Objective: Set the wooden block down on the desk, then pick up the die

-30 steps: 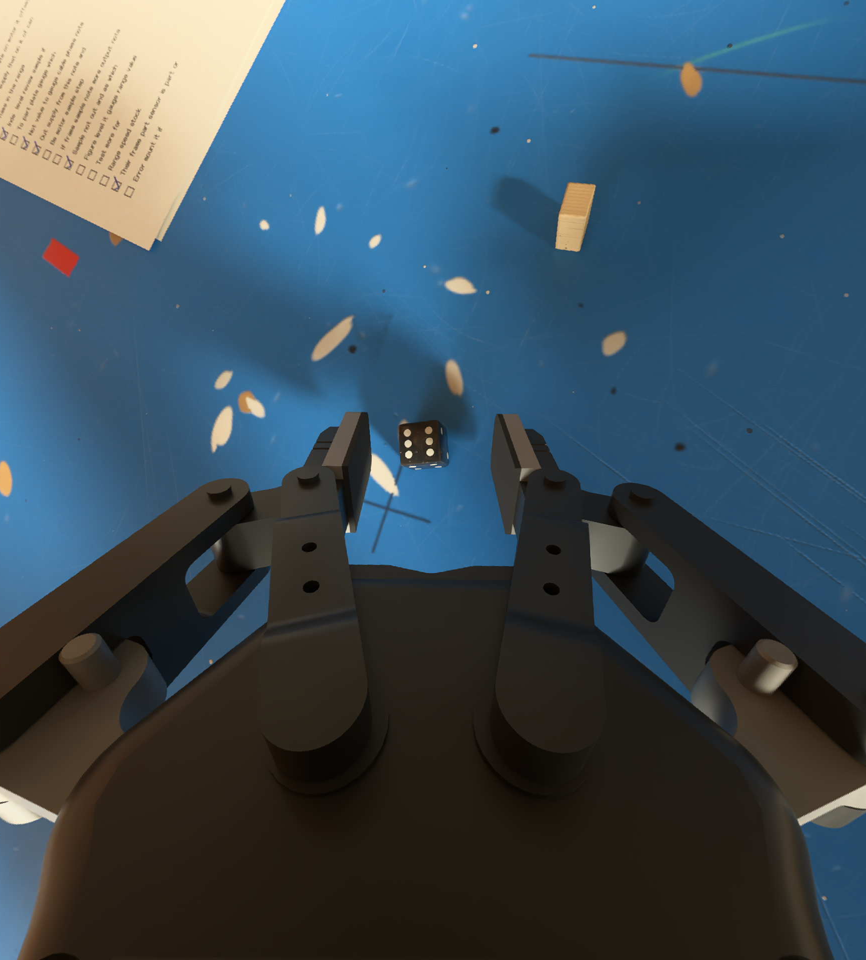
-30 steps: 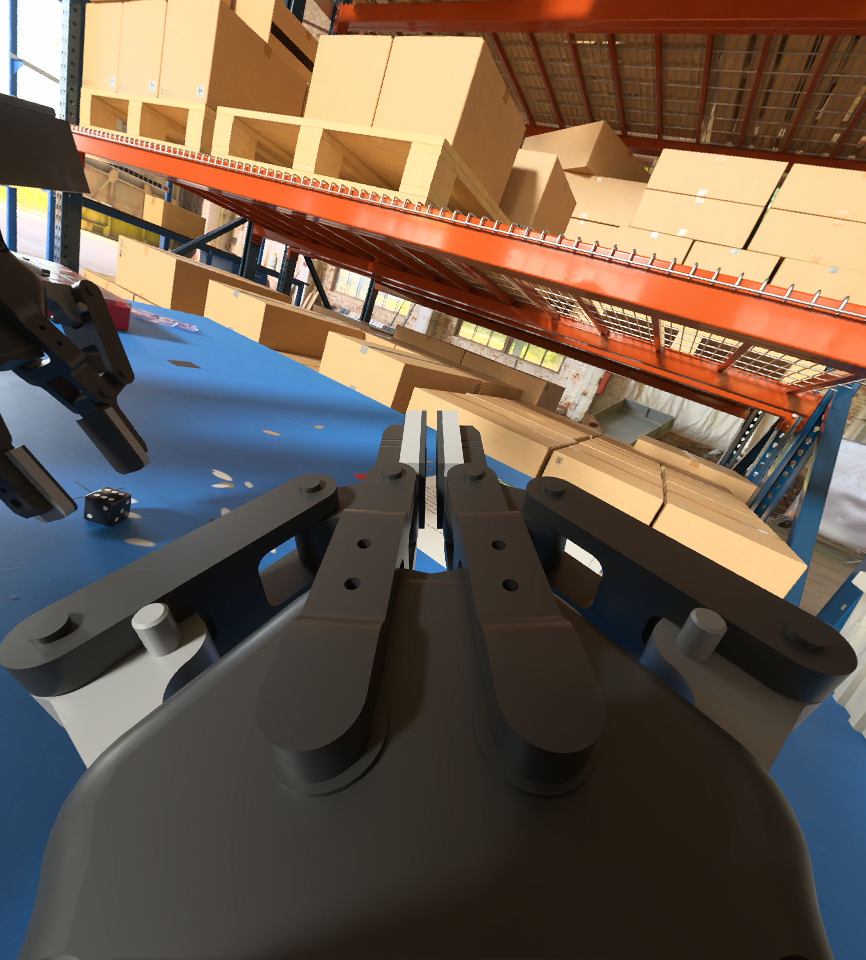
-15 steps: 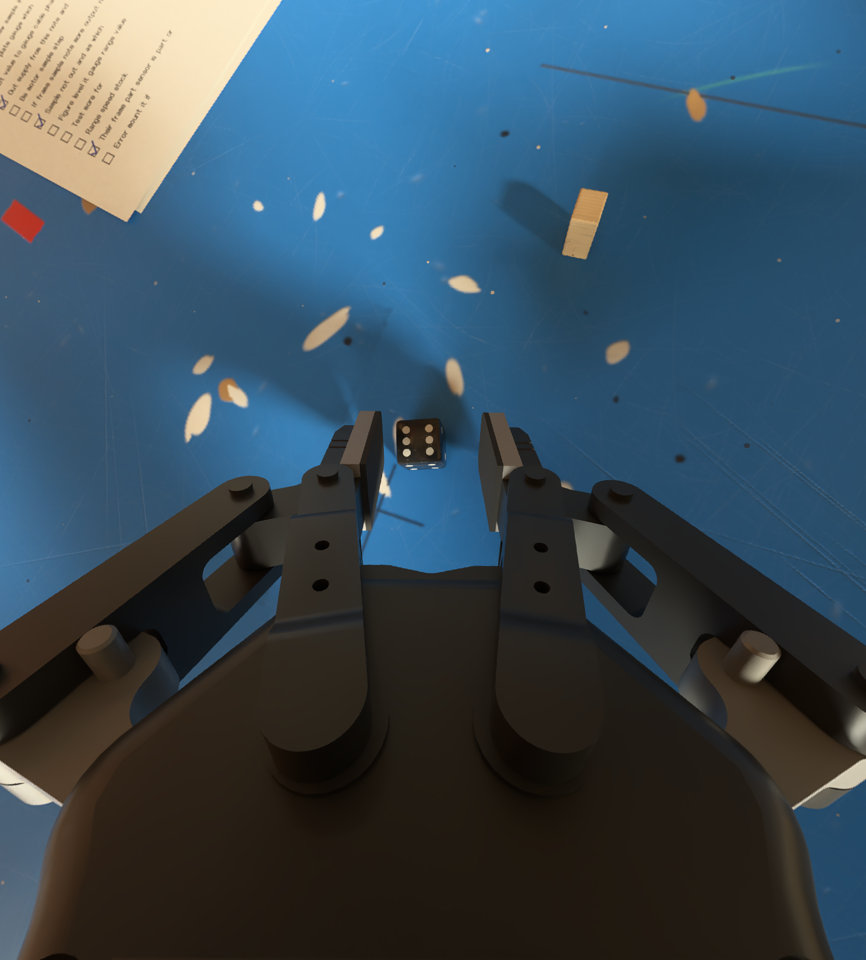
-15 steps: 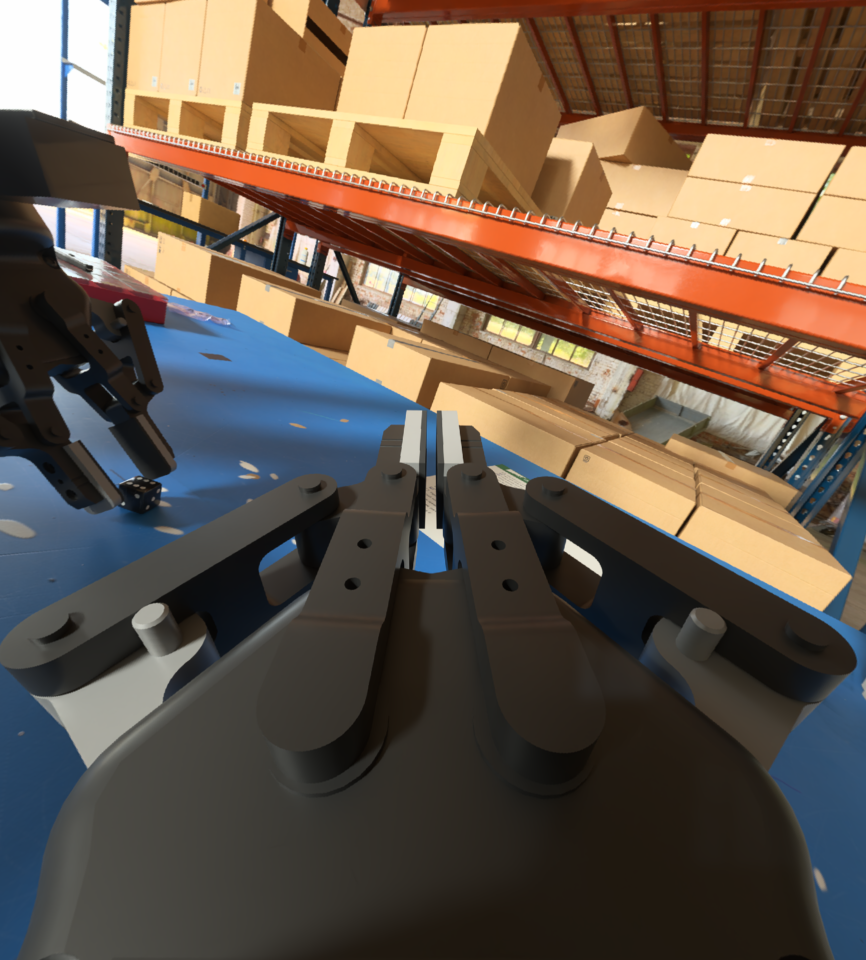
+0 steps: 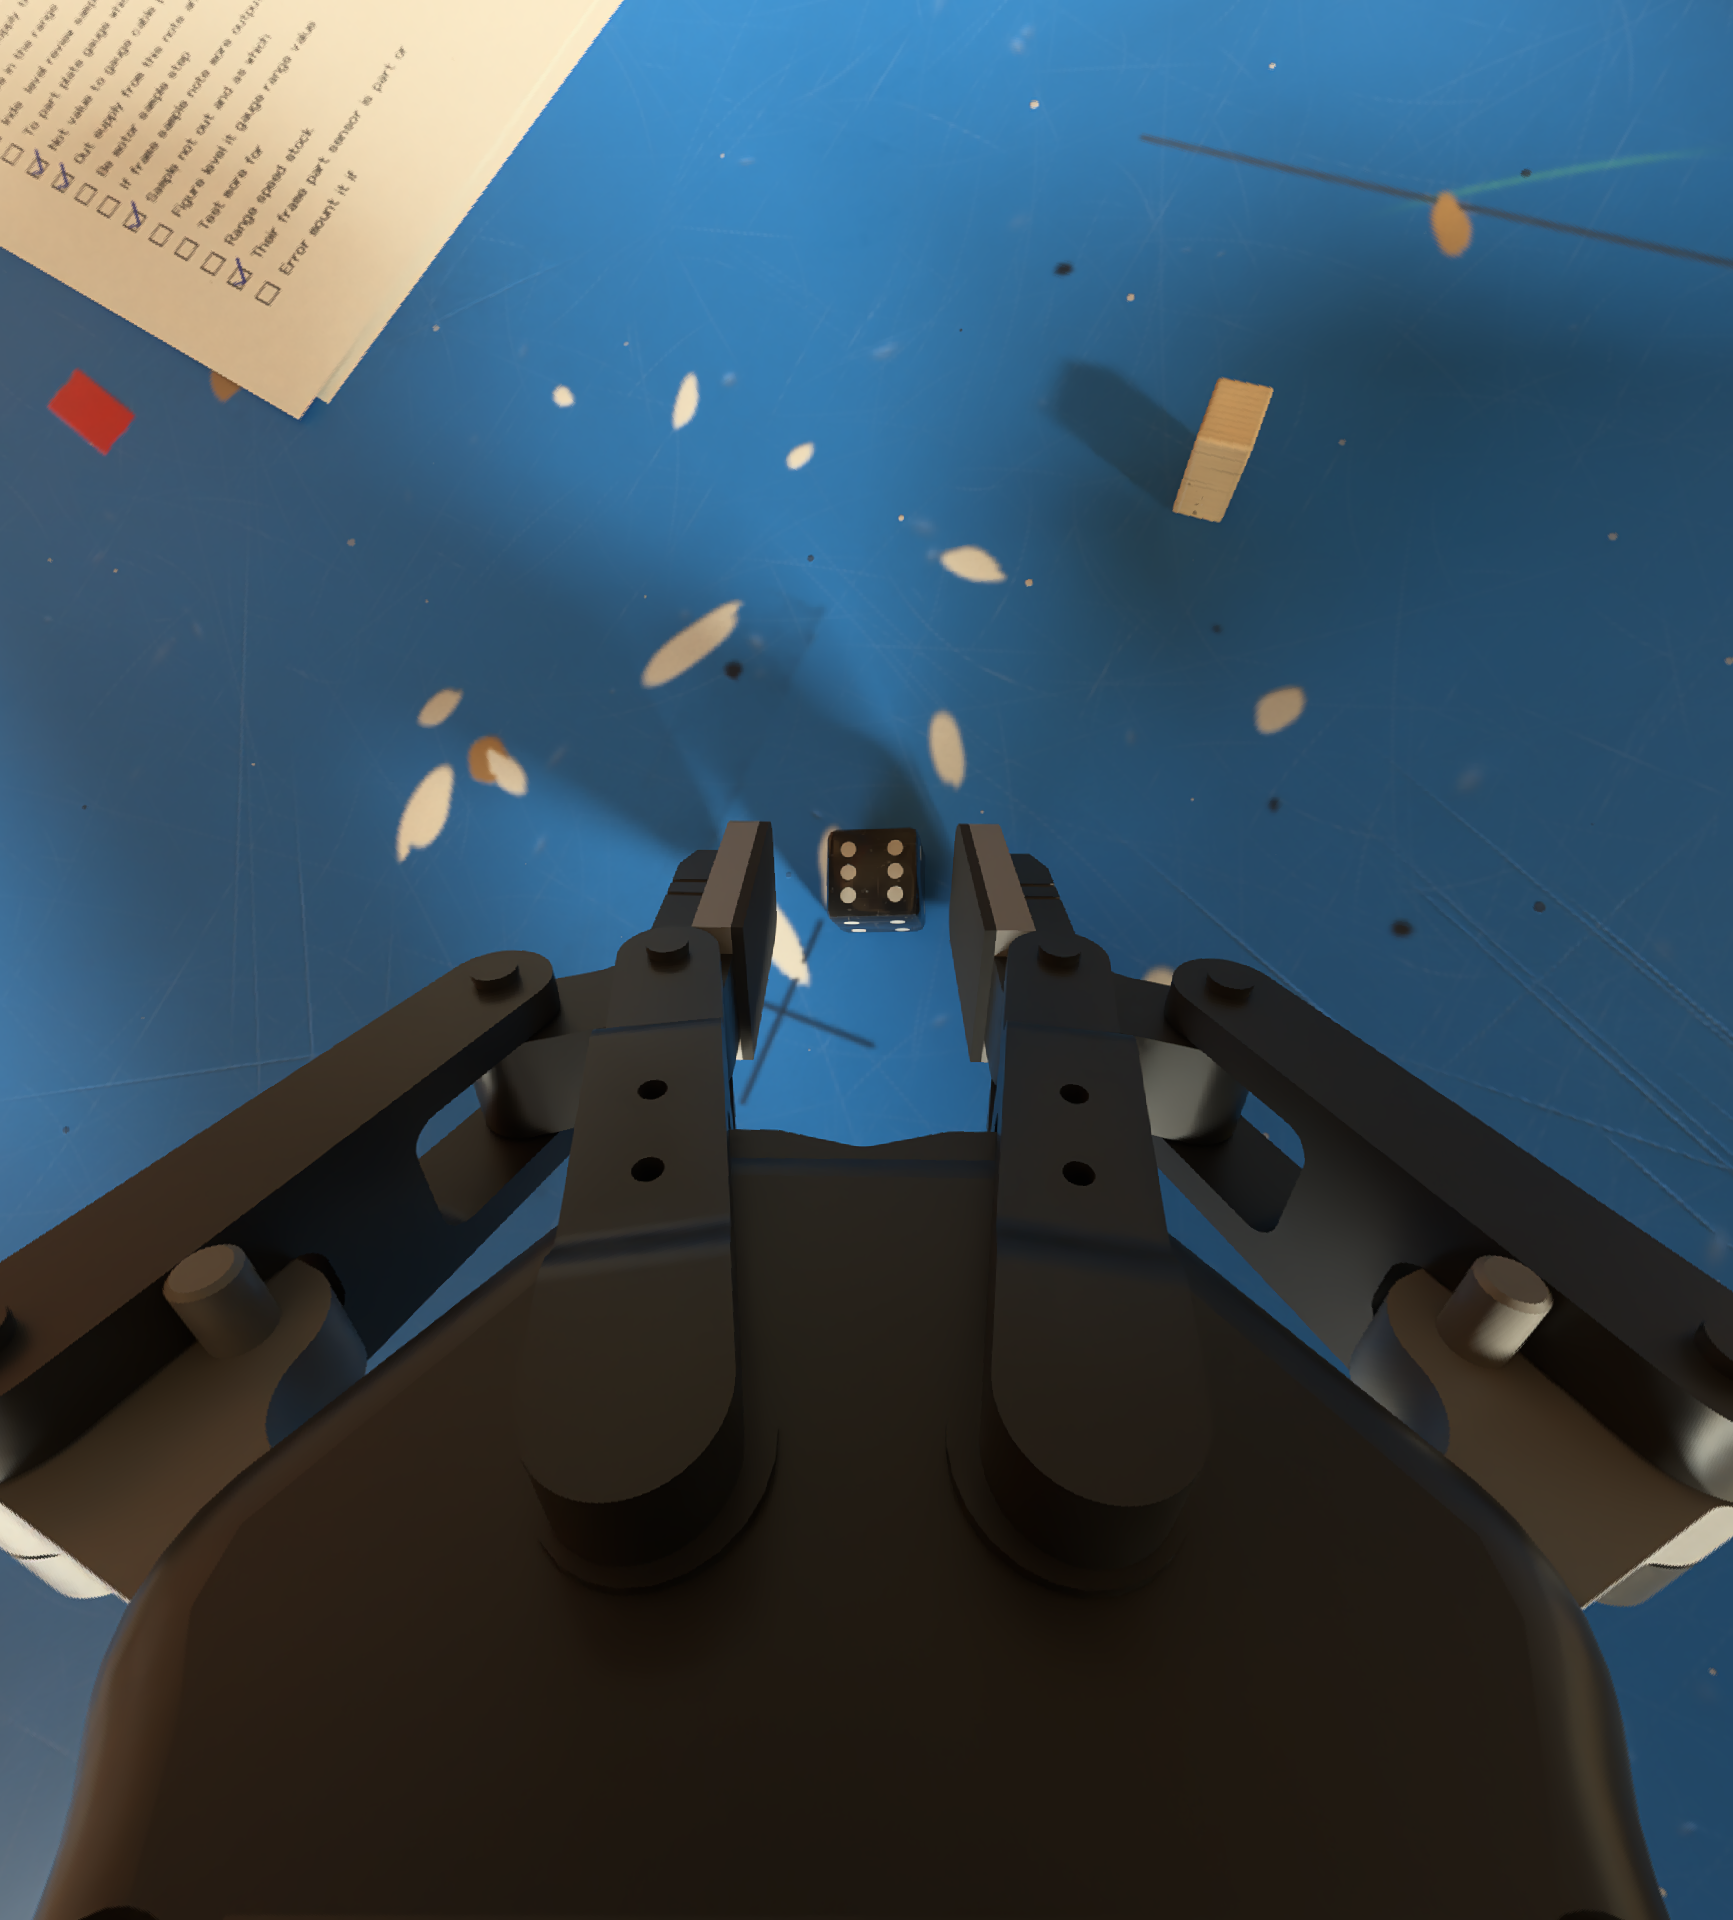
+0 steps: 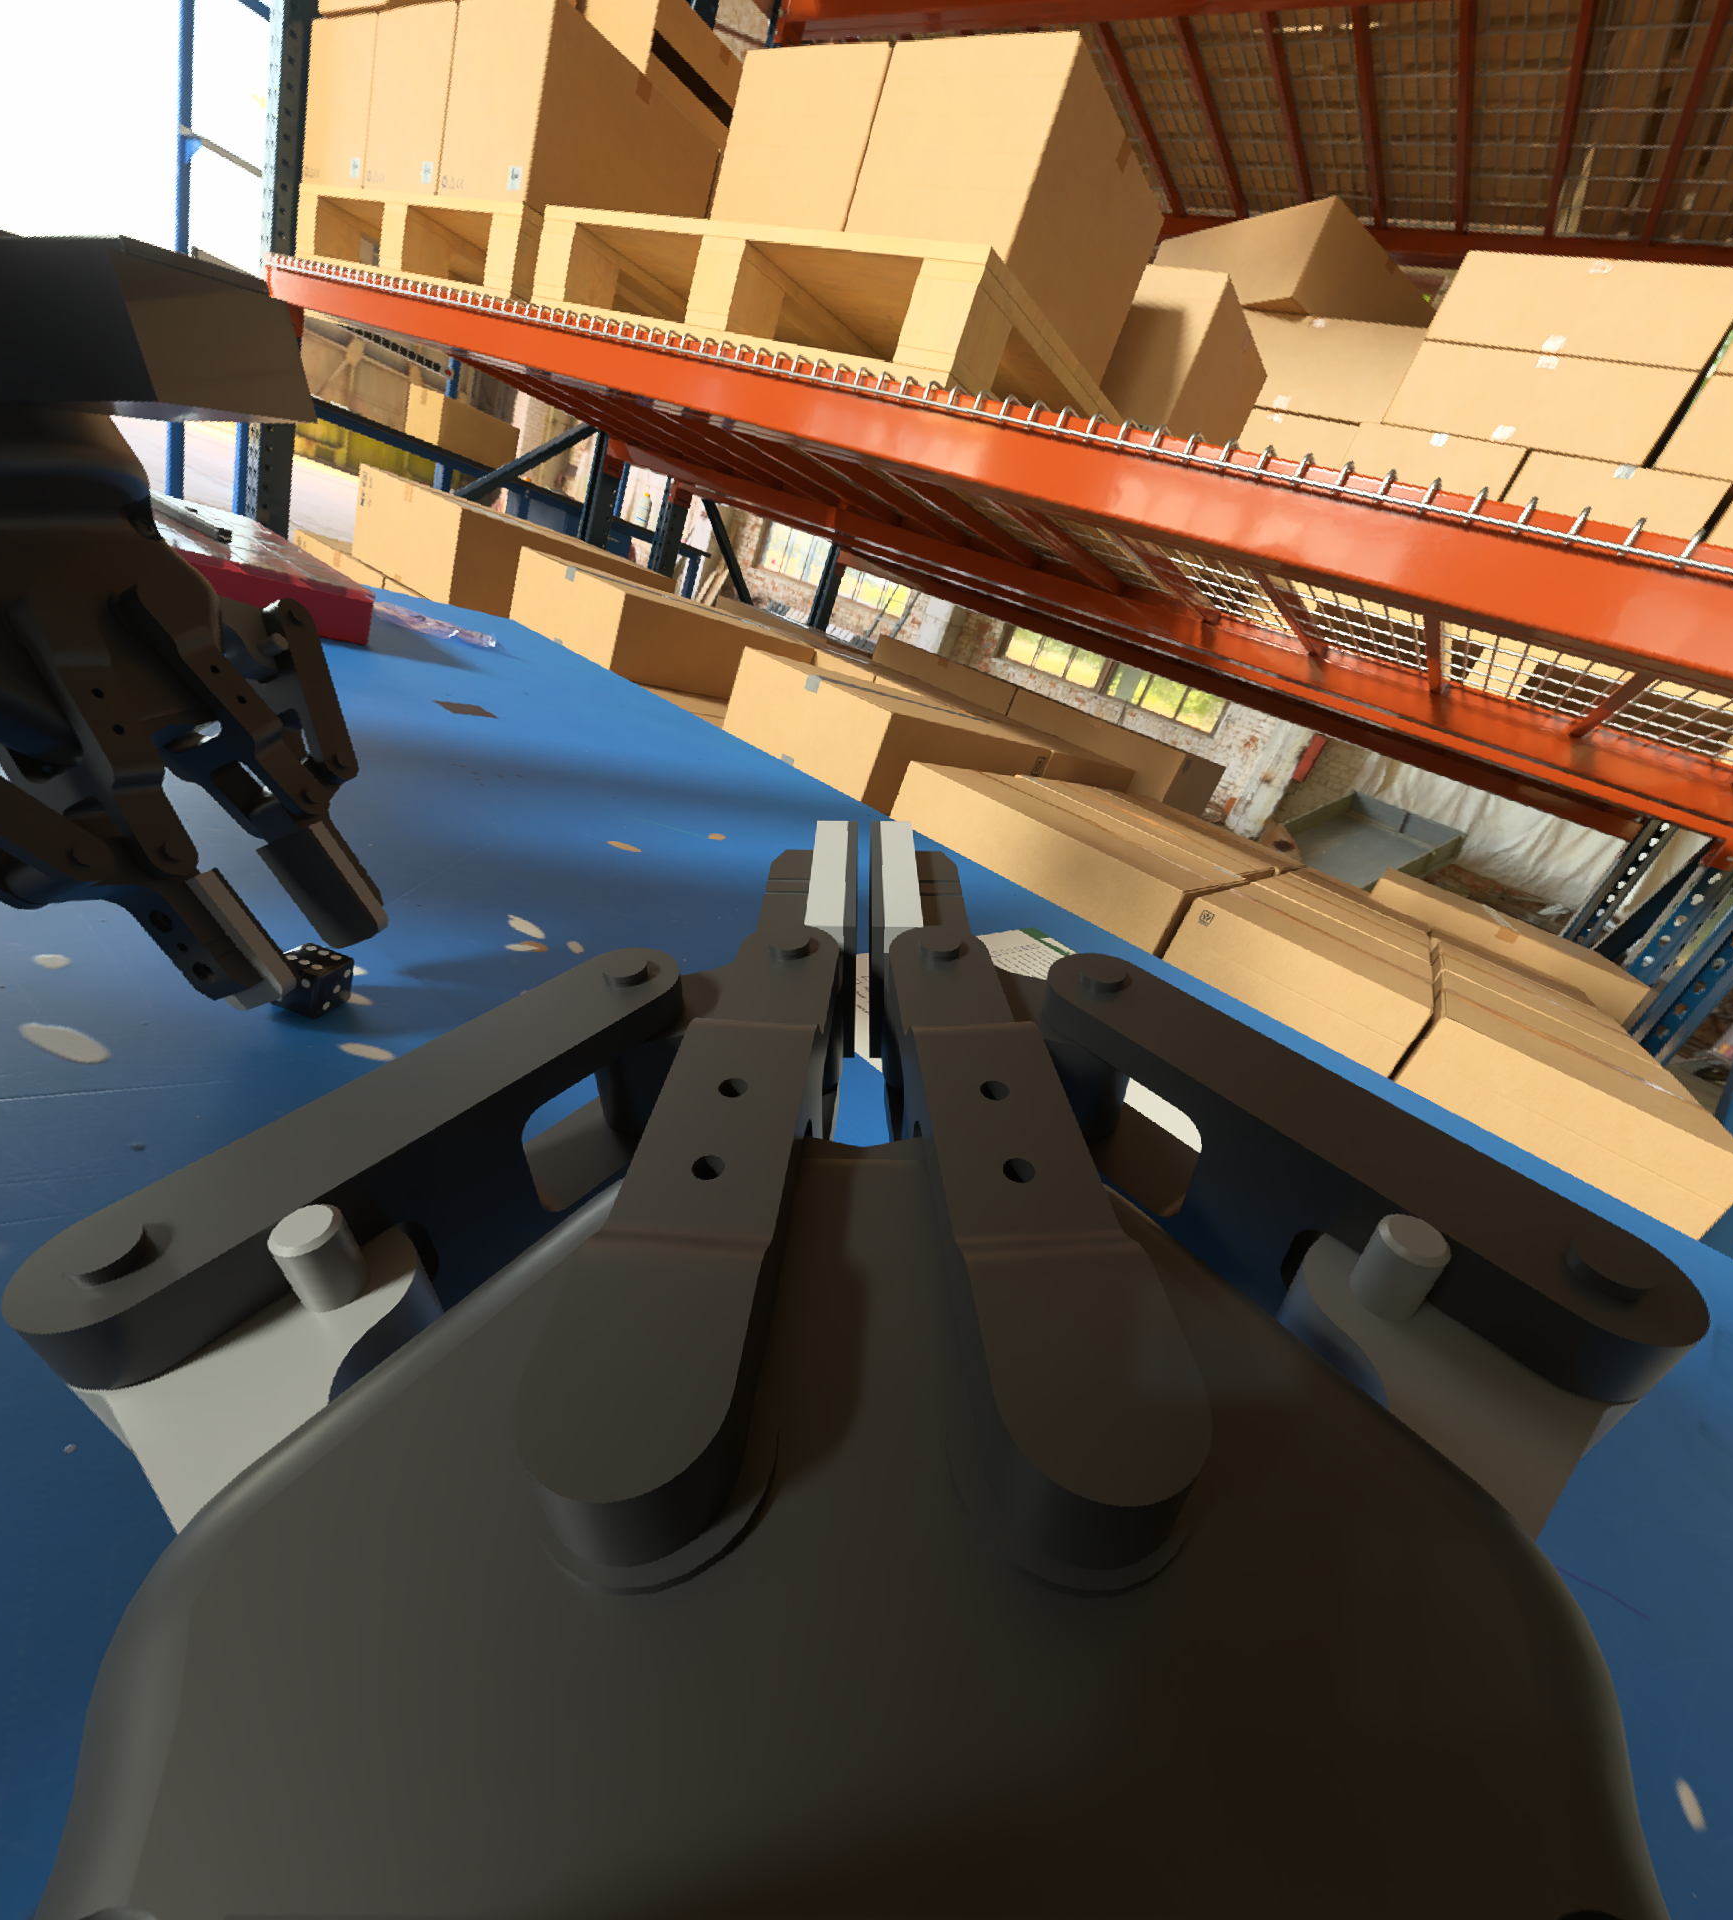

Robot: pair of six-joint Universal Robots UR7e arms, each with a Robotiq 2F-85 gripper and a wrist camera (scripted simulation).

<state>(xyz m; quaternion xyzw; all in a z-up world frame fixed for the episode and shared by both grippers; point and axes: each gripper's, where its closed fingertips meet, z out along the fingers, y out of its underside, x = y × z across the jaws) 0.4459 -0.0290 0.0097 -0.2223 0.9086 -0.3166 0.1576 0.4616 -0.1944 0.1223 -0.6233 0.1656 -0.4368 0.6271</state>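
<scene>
A black die with pale pips [image 5: 873, 879] sits on the blue desk [image 5: 1464, 935], between the tips of my left gripper [image 5: 864, 883]. The left gripper is open, with a gap on each side of the die. The die also shows in the right wrist view [image 6: 318, 978], with the left gripper [image 6: 306, 940] low around it. The wooden block [image 5: 1221, 449] stands on the desk, far ahead and to the right of the die. My right gripper [image 6: 864, 873] is shut and empty, held above the desk.
A stack of printed sheets [image 5: 218, 156] lies at the far left, with a red square [image 5: 91, 410] beside it. Pale wood shavings [image 5: 690, 644] litter the desk. Orange shelving [image 6: 1153, 488] with cardboard boxes [image 6: 945, 727] stands beyond the desk edge. A red box [image 6: 301, 603] lies far back.
My left gripper has come down around the die and its fingers have narrowed toward it. The right gripper stayed shut while its view shifted slightly.
</scene>
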